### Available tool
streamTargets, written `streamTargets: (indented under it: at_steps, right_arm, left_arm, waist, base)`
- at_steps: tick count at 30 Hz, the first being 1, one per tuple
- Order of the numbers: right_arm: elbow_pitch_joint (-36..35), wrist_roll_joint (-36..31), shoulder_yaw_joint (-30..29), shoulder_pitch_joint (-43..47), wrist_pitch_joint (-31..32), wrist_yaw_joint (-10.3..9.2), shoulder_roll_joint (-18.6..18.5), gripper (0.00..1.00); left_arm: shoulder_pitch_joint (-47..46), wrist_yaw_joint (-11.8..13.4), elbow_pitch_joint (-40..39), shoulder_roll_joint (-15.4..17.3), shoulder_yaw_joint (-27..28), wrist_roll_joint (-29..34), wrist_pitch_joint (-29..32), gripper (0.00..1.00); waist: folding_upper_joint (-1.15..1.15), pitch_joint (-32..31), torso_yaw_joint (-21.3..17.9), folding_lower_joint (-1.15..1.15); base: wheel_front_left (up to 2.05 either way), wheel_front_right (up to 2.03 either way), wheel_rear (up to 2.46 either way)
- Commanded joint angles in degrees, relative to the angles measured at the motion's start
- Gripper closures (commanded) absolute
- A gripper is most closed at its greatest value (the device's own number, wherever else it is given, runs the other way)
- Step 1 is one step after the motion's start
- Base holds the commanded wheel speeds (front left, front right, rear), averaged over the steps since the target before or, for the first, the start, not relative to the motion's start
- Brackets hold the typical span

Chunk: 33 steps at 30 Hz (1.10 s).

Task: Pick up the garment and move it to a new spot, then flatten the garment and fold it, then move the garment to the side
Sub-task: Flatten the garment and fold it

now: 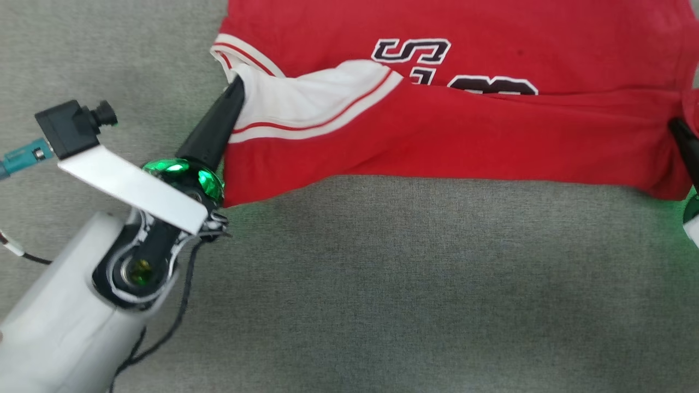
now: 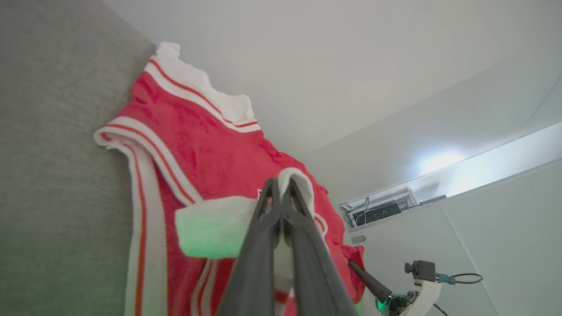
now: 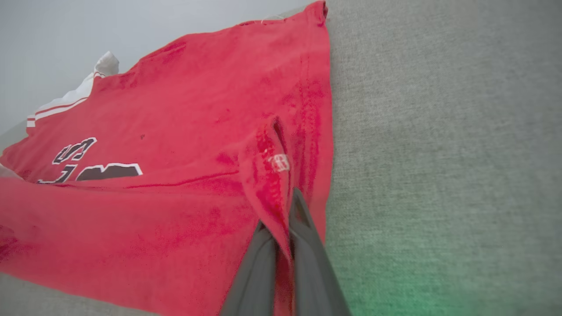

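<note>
Grey woven surface all around, and the garment lies stretched across its far side, with the chest lettering half covered by a near band of red doubled over it. Left gripper is pinched tight on the white sleeve, with cloth between its closed fingers. Right gripper is clamped the same way on the red edge at the opposite end. Looks like the fold is under way. To do it cleanly, both arms should travel together at equal height with the cloth taut between them. They should lay the carried edge parallel to the far edge and release only once it rests flat.
</note>
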Motion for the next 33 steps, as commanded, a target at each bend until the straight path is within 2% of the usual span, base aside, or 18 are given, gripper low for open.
streamTargets:
  at_steps: [1,6,11,12,13,14,15,16,21,26,28,30,33]
  right_arm:
    - [0.38,-0.09,0.28,-0.98,-0.49,0.00,0.20,1.00]
    - [3.51,-0.83,3.25,-3.38,-2.05,-0.01,0.21,1.00]
    - [5.21,-0.83,5.36,-3.98,-3.55,-0.02,-0.05,1.00]
    - [5.23,-0.91,5.79,-3.99,-4.00,-0.02,-0.09,1.00]
    - [5.22,-0.99,6.19,-3.98,-4.46,-0.02,-0.15,0.86]
    - [5.10,-1.08,6.52,-3.93,-4.90,-0.02,-0.27,0.67]
    - [4.92,-1.11,6.76,-3.85,-5.16,-0.01,-0.35,0.17]
    - [4.64,-1.09,6.83,-3.81,-5.67,0.00,-0.43,0.00]
    - [2.91,-1.21,7.23,-3.17,-6.10,0.00,-1.30,0.00]
    - [0.41,-1.80,7.39,-2.09,-5.38,0.00,-1.59,0.00]
    - [-0.25,-1.77,7.36,-1.54,-4.96,0.00,-1.54,0.00]
    - [-0.52,-2.04,7.11,-1.06,-4.81,0.00,-1.44,0.00]
    - [-1.16,-2.25,6.77,-1.08,-4.37,0.00,-1.10,0.00]
  left_arm:
    - [-0.79,0.04,0.88,0.12,-0.01,-0.25,0.51,1.00]
    - [-3.68,0.10,9.81,-0.05,-1.30,0.77,2.02,1.00]
    - [-4.59,0.18,15.18,0.76,-3.36,3.01,1.73,0.98]
    - [-4.77,0.18,15.87,0.91,-4.07,3.08,1.69,0.89]
    - [-4.91,0.18,16.33,1.18,-4.75,3.67,1.56,0.74]
    - [-5.27,0.19,16.68,1.73,-5.49,4.52,1.45,0.55]
    - [-5.71,0.29,16.74,2.27,-6.16,5.12,1.30,0.00]
    - [-6.21,0.31,16.58,3.08,-6.94,5.98,1.42,0.00]
    - [-10.99,0.11,14.44,7.86,-11.93,11.03,2.31,0.00]
    - [-16.31,0.09,12.58,13.39,-16.96,16.29,8.30,0.00]
    - [-17.85,0.08,11.51,14.90,-18.60,17.04,12.24,0.00]
    - [-18.67,0.28,9.98,16.20,-20.20,15.20,18.58,0.00]
    - [-19.16,1.85,5.52,18.28,-21.70,11.04,27.98,0.00]
  waist:
    - [0.00,1.09,-0.41,0.00]
    - [0.00,3.67,-1.39,0.00]
    - [0.00,4.00,-2.08,0.00]
    - [0.00,3.83,-2.18,0.00]
    - [0.00,3.63,-2.21,0.00]
    - [0.00,3.35,-2.22,0.00]
    - [0.00,3.04,-2.22,0.00]
    - [0.00,2.69,-2.19,0.00]
    - [0.00,0.57,-1.73,0.00]
    - [0.00,-1.57,-0.90,0.00]
    - [0.00,-2.23,-0.71,0.00]
    - [0.00,-2.79,-0.48,0.00]
    - [0.00,-3.16,-0.40,0.00]
  base:
    - [0.00,0.00,0.00]
    - [0.00,0.00,0.00]
    - [0.00,0.00,0.00]
    - [0.00,0.00,0.00]
    - [0.00,0.00,0.00]
    - [0.00,0.00,0.00]
    - [0.00,0.00,0.00]
    - [0.00,0.00,0.00]
    - [0.00,0.00,0.00]
    - [0.00,0.00,0.00]
    - [0.00,0.00,0.00]
    - [0.00,0.00,0.00]
    - [0.00,0.00,0.00]
